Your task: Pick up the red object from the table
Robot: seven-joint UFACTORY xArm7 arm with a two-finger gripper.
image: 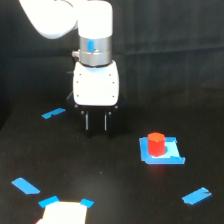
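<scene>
White patch point(64, 212) (cropped) before red object point(156, 144)

Nothing to read here: no lettering, label, brand or number shows on anything in this blurry exterior view.

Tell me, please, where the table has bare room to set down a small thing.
The widest bare patch of the table lies between the pincer, the red object on its blue square patch, and the white block at the bottom edge. It is crowded around the white block, where blue tape strips lie close.
</scene>
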